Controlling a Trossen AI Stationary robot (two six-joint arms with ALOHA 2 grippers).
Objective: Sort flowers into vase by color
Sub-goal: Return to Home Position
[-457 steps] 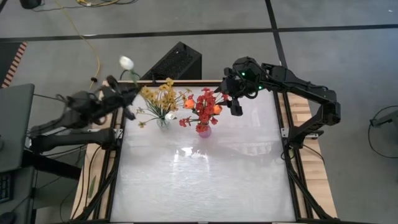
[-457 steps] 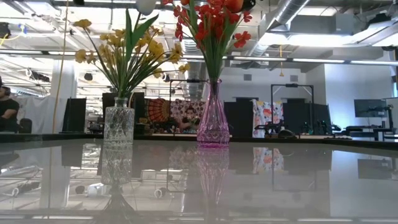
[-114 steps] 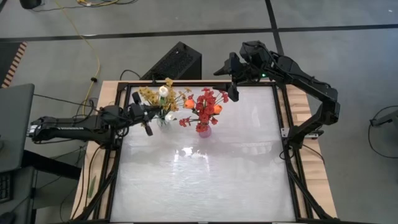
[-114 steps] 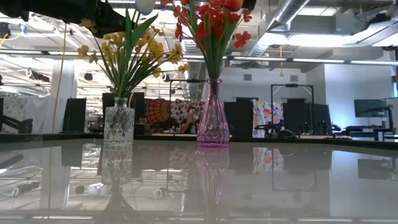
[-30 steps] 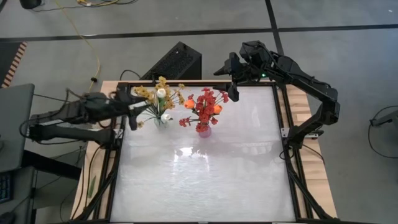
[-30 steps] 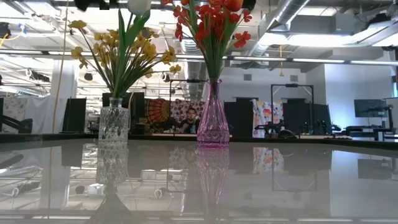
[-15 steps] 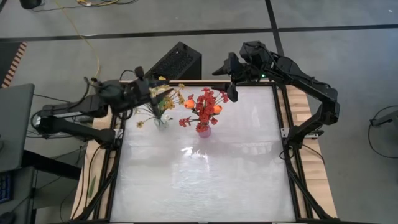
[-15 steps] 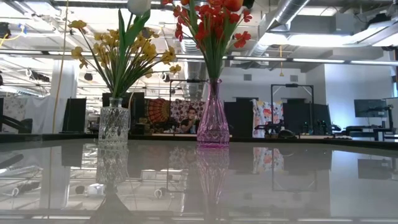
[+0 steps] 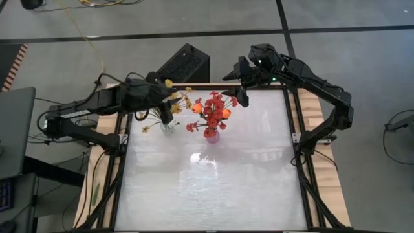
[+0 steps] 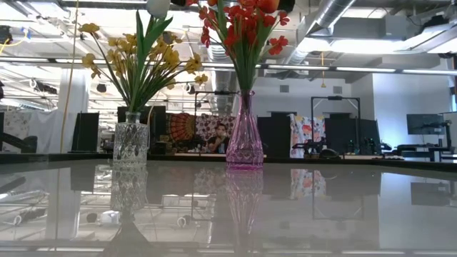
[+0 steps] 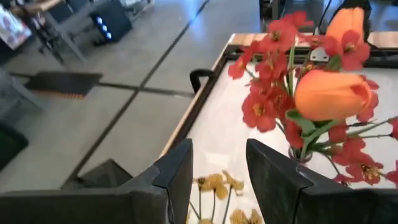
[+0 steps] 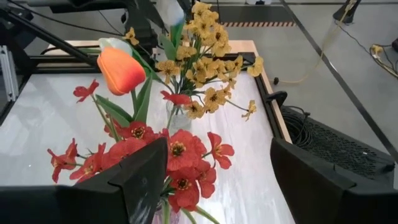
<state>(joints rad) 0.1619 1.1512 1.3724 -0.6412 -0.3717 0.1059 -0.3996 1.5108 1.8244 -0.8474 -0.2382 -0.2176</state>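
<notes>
Glossy white, the table is bearing 2 vases near its far edge, where your left gripper is hovering released above the clear vase holding yellow sprays and a white tulip, while your right gripper is hanging released near the pink vase holding red clusters and orange tulips.

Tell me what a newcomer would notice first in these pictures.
At the table's far edge, red flowers with orange blooms stand in a pink vase. To its left, yellow flowers and a white tulip stand in a clear vase. The left tool hovers open above the yellow flowers, and the right tool hangs open beside the red ones.
</notes>
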